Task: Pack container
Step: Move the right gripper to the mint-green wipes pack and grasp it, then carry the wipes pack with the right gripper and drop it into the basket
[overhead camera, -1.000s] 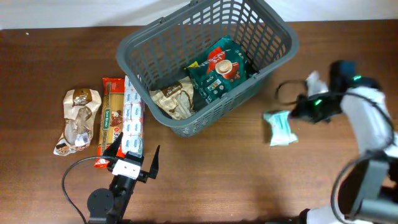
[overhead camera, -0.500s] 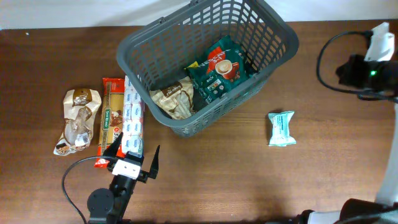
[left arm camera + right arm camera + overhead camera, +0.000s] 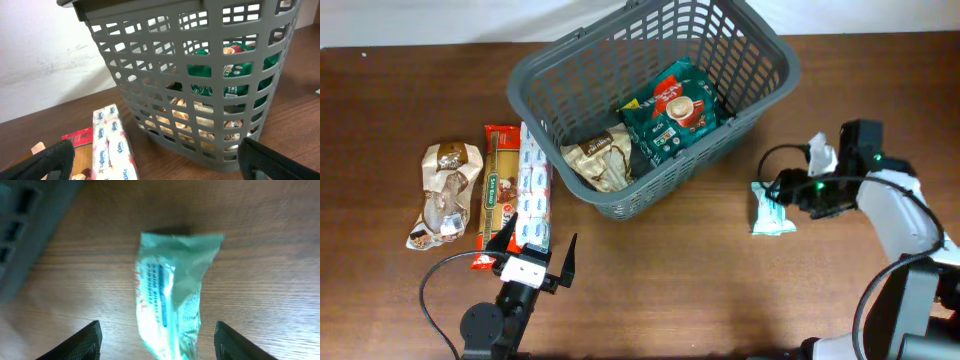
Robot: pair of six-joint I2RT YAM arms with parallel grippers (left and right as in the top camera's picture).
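Observation:
The container (image 3: 782,62) is a large dark grey lattice basket at the back centre of the table. It holds green coffee packets (image 3: 672,110) and a brown packet (image 3: 600,158). A teal packet (image 3: 772,208) lies flat on the table to the right of it. My right gripper (image 3: 790,190) hovers over this packet. In the right wrist view the right gripper (image 3: 160,341) is open, its fingers (image 3: 82,342) straddling the teal packet (image 3: 170,295) without touching it. My left gripper (image 3: 537,245) rests open near the front left, facing the container (image 3: 150,65).
Left of the basket lie a white tissue pack (image 3: 533,200), a red pasta packet (image 3: 500,195) and a brown bag (image 3: 445,190). The tissue pack (image 3: 112,145) shows between my left fingers. A cable loops on the table at the front left (image 3: 430,300).
The right arm swung up and away to the far right, then came back down over the teal packet, and its jaws opened. The packet and the left arm stayed put.

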